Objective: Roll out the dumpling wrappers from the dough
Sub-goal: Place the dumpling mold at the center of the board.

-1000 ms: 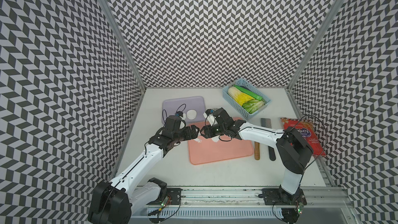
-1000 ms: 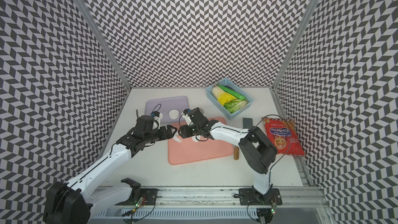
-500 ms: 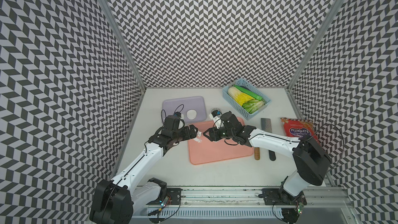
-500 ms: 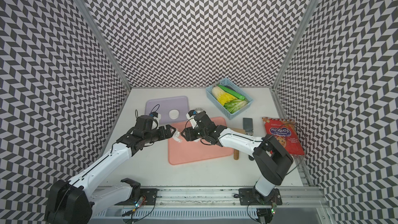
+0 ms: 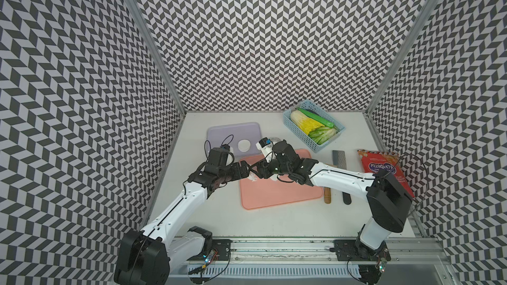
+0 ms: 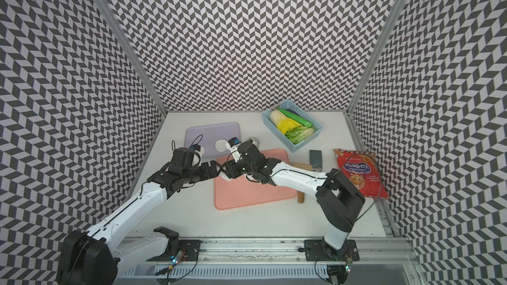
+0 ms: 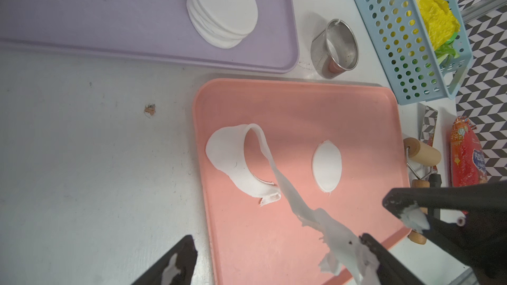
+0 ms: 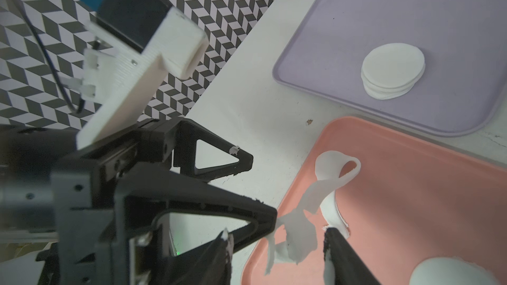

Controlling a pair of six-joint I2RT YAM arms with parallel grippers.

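While the left gripper [image 7: 277,242] and right gripper [image 8: 277,231] gape above the pink tray's [image 7: 301,111] left edge, the dough [image 7: 233,160] lies there, 1 strip clinging to a left finger [image 7: 395,261]. 1 dumpling wrapper [image 7: 327,165] lies mid-tray, a stack [image 7: 223,6] just behind it.

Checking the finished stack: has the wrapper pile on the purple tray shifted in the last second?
No. The dumpling wrappers sit at the same spot on the purple tray, near its front edge.
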